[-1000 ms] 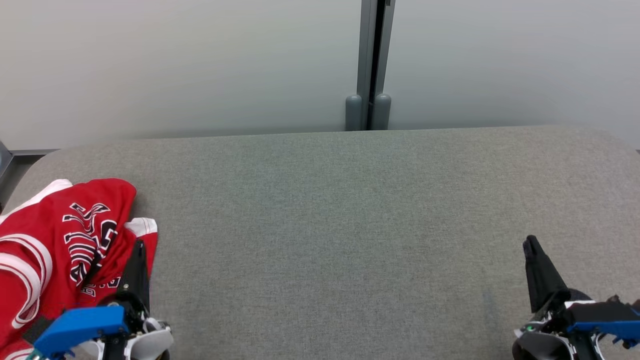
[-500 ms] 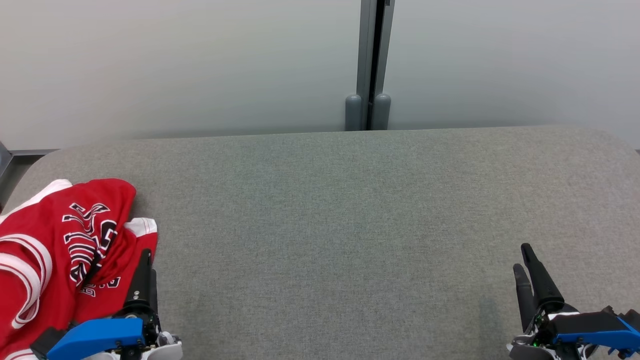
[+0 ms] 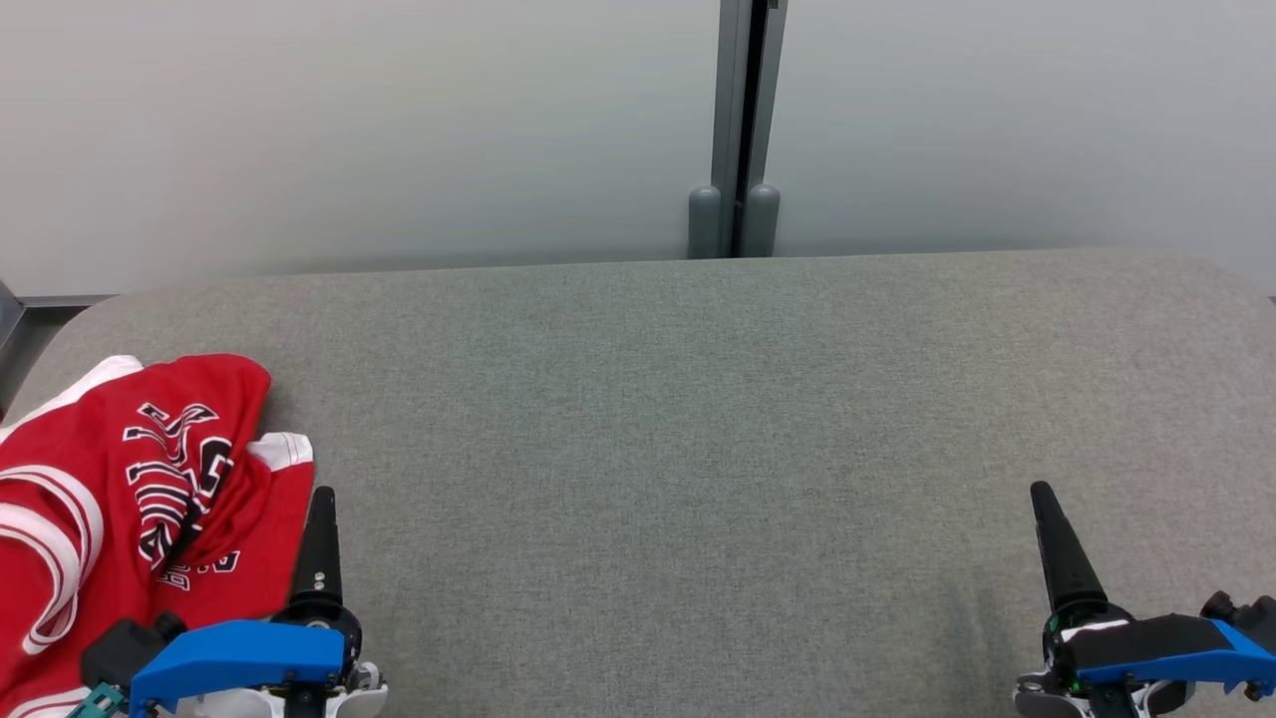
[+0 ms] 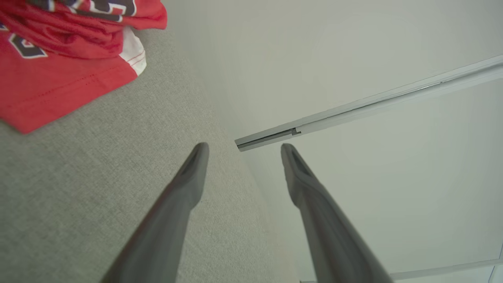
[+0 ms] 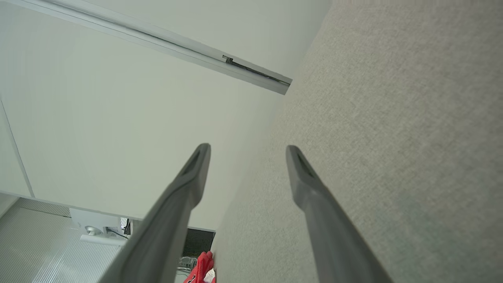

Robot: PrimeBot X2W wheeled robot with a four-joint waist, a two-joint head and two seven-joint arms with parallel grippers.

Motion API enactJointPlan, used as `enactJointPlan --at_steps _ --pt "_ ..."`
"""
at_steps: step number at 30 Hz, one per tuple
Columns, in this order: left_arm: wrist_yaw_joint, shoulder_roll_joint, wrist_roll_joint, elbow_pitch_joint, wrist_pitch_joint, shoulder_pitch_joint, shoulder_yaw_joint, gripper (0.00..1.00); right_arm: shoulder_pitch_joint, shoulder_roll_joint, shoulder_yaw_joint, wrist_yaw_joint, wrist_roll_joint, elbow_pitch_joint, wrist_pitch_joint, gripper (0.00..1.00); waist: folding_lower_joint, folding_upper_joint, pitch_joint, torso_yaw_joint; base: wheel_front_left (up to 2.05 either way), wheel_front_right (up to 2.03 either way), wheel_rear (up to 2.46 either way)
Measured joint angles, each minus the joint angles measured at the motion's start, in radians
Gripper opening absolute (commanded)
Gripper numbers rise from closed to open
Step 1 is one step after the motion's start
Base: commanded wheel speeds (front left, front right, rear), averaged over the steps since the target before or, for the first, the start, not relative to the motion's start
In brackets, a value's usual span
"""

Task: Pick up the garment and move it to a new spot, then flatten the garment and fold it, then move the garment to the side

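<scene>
Garment (image 3: 110,499), red and rumpled, sits at the bench's (image 3: 698,449) left edge; probably nothing is done yet. Left gripper (image 4: 243,147) and right gripper (image 5: 247,147) hover empty, fingers parted.

Red jersey (image 3: 150,519) with white striped trim and black, white-outlined lettering; heathered grey woven-fabric table (image 3: 698,419); plain pale grey wall panels (image 3: 349,130).
</scene>
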Motion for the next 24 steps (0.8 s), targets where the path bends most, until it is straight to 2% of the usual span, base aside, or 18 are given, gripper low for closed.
enactJointPlan --at_steps 11,24 --pt "0.021 0.021 0.222 -0.005 -0.04 0.0 -0.053 1.0 0.0 0.0 -0.004 0.0 -0.175 -0.007 -0.04 1.0 0.0 0.0 0.003 0.006 0.0 0.0 0.0" --pt "0.026 0.03 0.425 -0.011 -0.087 0.001 -0.096 1.0 0.001 -0.001 0.003 0.0 -0.379 0.007 -0.086 1.0 0.0 0.0 -0.005 0.009 0.0 0.0 0.0"
